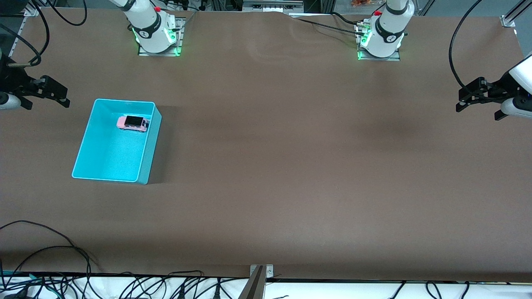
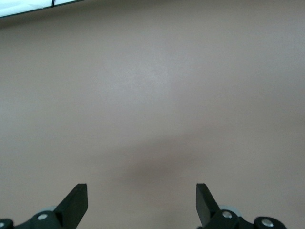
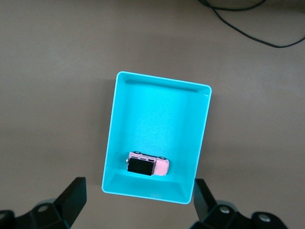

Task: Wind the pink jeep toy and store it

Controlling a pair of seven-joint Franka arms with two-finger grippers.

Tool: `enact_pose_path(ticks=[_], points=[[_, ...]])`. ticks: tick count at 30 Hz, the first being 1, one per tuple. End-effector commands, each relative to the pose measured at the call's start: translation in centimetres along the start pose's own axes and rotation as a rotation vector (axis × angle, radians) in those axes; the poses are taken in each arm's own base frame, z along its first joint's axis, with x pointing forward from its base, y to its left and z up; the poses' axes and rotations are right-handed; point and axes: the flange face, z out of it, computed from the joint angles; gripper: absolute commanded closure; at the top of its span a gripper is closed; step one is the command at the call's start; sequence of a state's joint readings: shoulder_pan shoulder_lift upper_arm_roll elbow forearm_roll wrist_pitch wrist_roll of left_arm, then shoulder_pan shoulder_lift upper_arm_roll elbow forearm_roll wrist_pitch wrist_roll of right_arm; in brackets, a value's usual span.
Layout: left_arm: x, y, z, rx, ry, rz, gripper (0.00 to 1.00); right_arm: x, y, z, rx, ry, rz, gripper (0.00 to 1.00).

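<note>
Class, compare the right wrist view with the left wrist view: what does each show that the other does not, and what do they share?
Only the right wrist view shows the turquoise bin with the pink jeep toy inside it. Only the left wrist view shows a white strip at the table's edge. Both share the brown table and an open gripper: the right gripper and the left gripper.

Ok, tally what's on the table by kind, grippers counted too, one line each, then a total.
Pink jeep toy: 1, lying in the bin
Turquoise bin: 1, toward the right arm's end of the table
Grippers: 2, the left gripper and the right gripper, both open and holding nothing
Total: 4
</note>
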State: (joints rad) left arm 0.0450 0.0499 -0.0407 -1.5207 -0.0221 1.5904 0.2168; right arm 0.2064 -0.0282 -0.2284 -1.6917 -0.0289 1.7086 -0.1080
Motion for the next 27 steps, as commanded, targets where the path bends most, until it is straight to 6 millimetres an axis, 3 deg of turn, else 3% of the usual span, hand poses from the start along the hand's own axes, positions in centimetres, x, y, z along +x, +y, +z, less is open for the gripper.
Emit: enact_pose_path(ticks=[1, 27], points=[[0.3, 0.2, -0.63, -0.025, 0.006, 0.003, 0.0, 0.75, -0.17, -0.43, -0.014, 0.003, 0.004, 0.0], [0.44, 0.68, -0.6, -0.023, 0.005, 0.017, 0.0, 0.76, -0.44, -0.42, -0.012, 0.002, 0.0, 0.0]])
